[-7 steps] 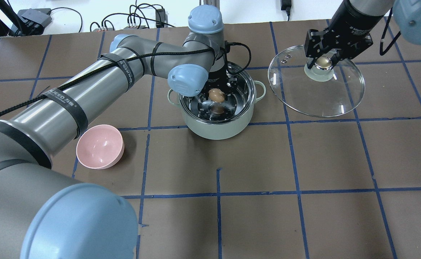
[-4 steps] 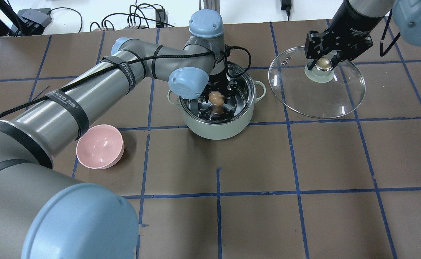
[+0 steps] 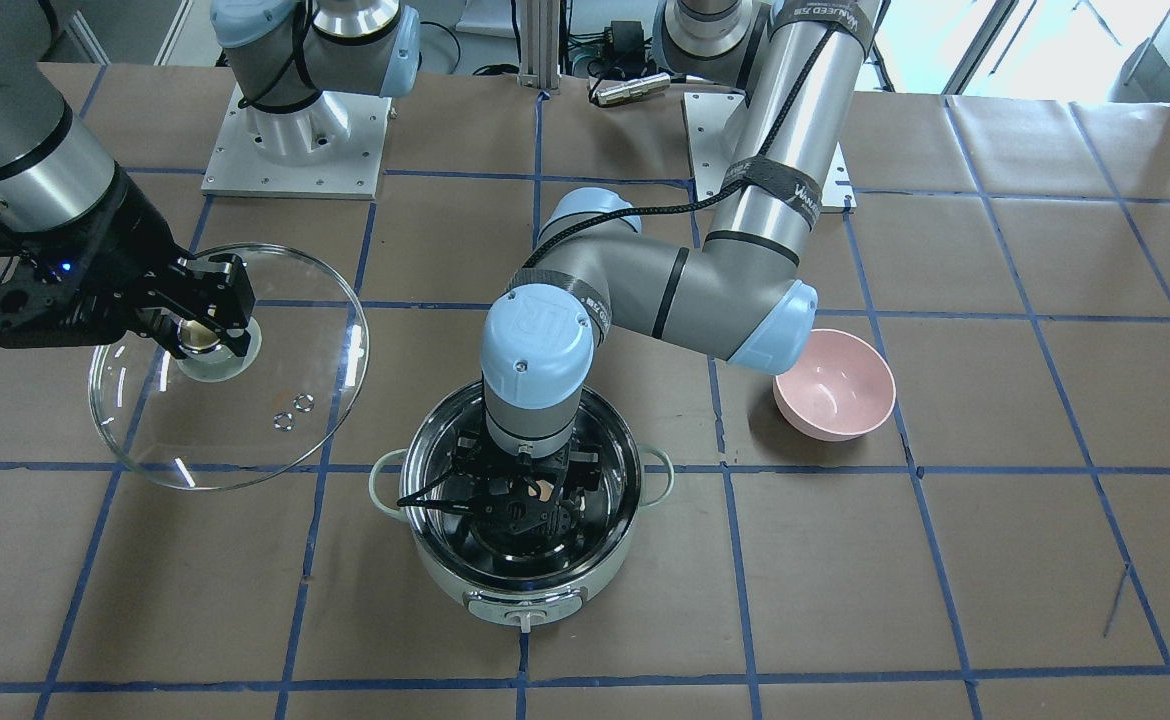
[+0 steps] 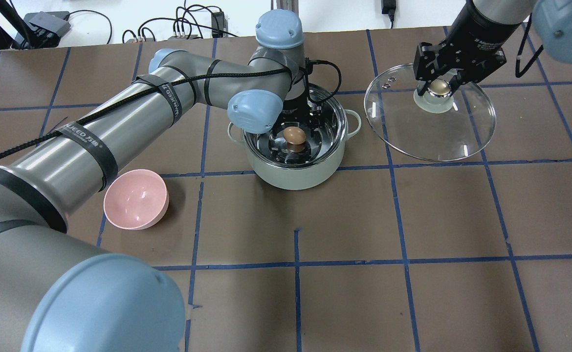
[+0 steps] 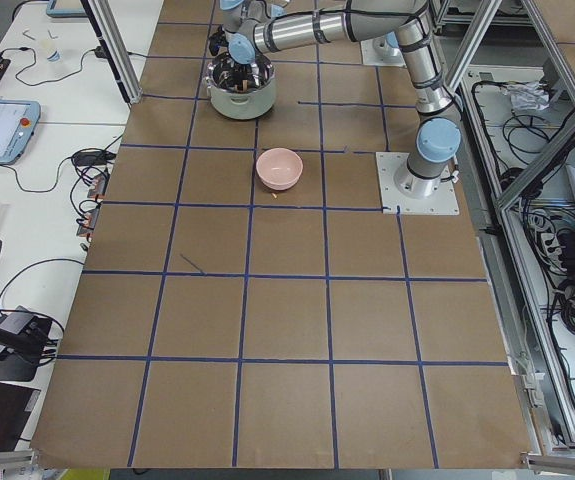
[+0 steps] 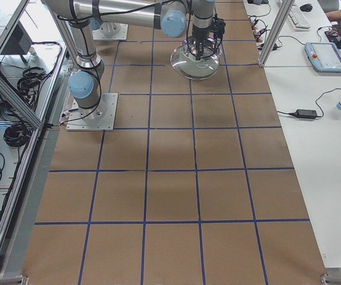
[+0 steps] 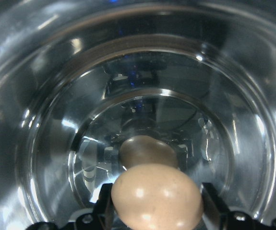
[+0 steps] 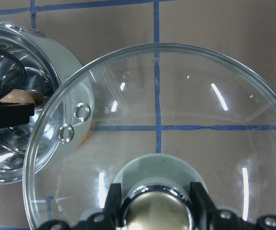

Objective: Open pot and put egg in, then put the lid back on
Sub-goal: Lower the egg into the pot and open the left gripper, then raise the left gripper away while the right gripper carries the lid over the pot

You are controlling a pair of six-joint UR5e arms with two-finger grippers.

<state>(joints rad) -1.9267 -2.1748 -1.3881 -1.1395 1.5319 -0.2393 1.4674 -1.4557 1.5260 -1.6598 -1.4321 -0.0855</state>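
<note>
The pale-green pot [image 4: 291, 178] stands open at the table's middle back; it also shows in the front view [image 3: 525, 590]. My left gripper [image 4: 294, 133] reaches down inside it and is opening to let go of the brown egg [image 4: 294, 135], close to the steel bottom in the left wrist view [image 7: 156, 199]. My right gripper [image 4: 440, 87] is shut on the beige knob of the glass lid [image 4: 432, 132] and holds the lid up, to the right of the pot. In the right wrist view the lid [image 8: 186, 110] overlaps the pot's rim [image 8: 56, 52].
A pink bowl [image 4: 136, 199] stands upright on the table to the left of the pot, under my left arm. Brown paper with blue tape lines covers the table. Cables and boxes lie along the far edge.
My left gripper has opened wider in the pot to let go of the egg. My right gripper has kept its hold on the lid, almost still.
</note>
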